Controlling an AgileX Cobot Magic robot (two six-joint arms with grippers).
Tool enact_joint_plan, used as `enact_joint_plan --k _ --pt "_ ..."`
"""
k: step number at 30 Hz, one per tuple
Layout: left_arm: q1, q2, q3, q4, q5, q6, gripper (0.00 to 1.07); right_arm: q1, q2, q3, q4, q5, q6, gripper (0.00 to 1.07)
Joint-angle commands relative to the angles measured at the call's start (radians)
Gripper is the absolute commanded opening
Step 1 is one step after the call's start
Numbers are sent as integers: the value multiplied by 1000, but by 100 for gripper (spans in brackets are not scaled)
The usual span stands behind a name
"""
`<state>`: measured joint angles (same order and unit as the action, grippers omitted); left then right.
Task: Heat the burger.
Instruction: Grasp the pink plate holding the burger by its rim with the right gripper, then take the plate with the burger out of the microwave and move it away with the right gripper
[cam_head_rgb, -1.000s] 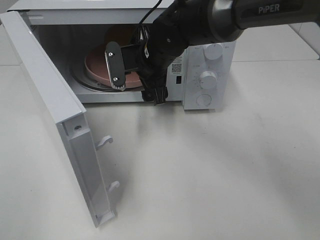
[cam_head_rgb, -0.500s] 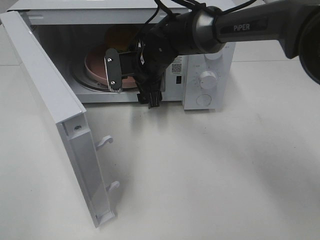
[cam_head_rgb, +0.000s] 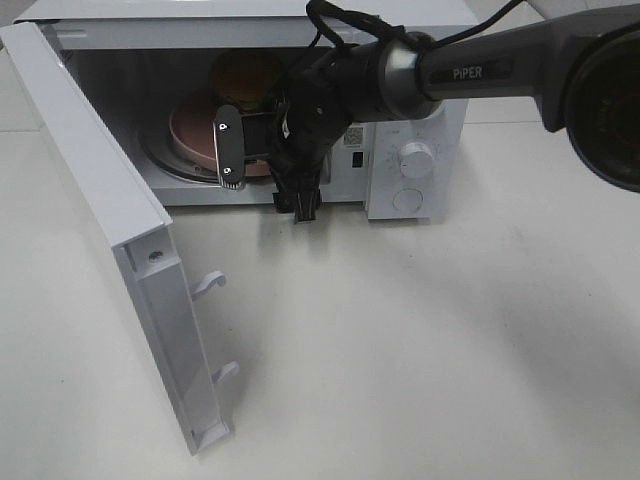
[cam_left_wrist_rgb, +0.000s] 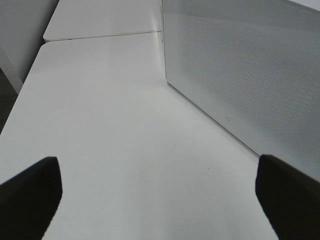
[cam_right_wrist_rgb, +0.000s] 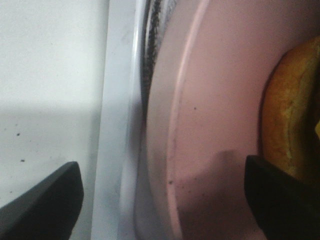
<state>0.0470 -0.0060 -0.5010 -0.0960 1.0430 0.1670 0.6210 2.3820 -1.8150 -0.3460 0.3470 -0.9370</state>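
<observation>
The burger (cam_head_rgb: 245, 75) shows its golden-brown bun and sits on a pink plate (cam_head_rgb: 190, 135) inside the open microwave (cam_head_rgb: 415, 110). My right gripper (cam_head_rgb: 240, 150) hangs at the oven's mouth, just over the plate's near rim. It stands open with nothing between its fingers. In the right wrist view the bun of the burger (cam_right_wrist_rgb: 292, 125) lies off to one side on the plate (cam_right_wrist_rgb: 220, 100), apart from the right gripper (cam_right_wrist_rgb: 162, 200). My left gripper (cam_left_wrist_rgb: 160, 200) is open over bare table beside the microwave's perforated wall (cam_left_wrist_rgb: 250, 65).
The microwave door (cam_head_rgb: 100, 200) swings wide to the left, its latch hooks (cam_head_rgb: 210, 285) pointing out over the white table (cam_head_rgb: 420, 340). Two dials (cam_head_rgb: 415, 155) sit on the control panel at the right. The right arm (cam_head_rgb: 480, 70) crosses in front of that panel.
The right arm has swung lower and to the left, uncovering the burger at the back of the oven. Its gripper stays at the oven's mouth. The jaws have narrowed a little.
</observation>
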Motion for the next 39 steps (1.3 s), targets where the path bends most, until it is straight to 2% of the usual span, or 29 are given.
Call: enact_joint_plan --k 1,5,7,8,9,10,11,12,13,14,15,16,17,21,26,28,31,39 --pt "5 -18 3 0 0 -3 98 -2 19 -27 18 -3 12 83" --pt "5 -18 3 0 0 -3 98 -2 19 -29 39 -3 12 78" --pt "5 -18 3 0 0 -3 98 -2 19 -29 38 6 12 65" --pt "5 -18 3 0 0 -3 98 -2 19 -29 38 6 12 65" --pt "5 -18 3 0 0 -3 98 -2 19 -29 41 15 12 52" --pt "5 -18 3 0 0 -3 98 -2 19 -29 41 15 12 52" --pt "5 -18 3 0 0 -3 98 -2 19 -29 49 19 12 37" --pt "5 -18 3 0 0 -3 98 -2 19 -29 56 19 12 31" --pt "5 -18 3 0 0 -3 98 -2 19 -29 56 19 12 31" --pt "5 -18 3 0 0 -3 98 -2 19 -29 63 18 12 16" --pt "5 -18 3 0 0 -3 98 -2 19 -29 63 18 12 11" --pt "5 -18 3 0 0 -3 98 -2 19 -29 63 18 12 11" --pt "5 -18 3 0 0 -3 98 -2 19 -29 63 20 11 1" --pt "5 -18 3 0 0 -3 98 0 17 -29 63 32 7 0" --pt "5 -18 3 0 0 -3 98 9 4 -29 120 78 -64 0" --pt "5 -18 3 0 0 -3 98 10 -8 -29 208 120 -169 0" --pt "5 -18 3 0 0 -3 98 12 -19 -29 243 178 -253 0" --pt "5 -18 3 0 0 -3 98 12 -70 2 239 211 -308 0"
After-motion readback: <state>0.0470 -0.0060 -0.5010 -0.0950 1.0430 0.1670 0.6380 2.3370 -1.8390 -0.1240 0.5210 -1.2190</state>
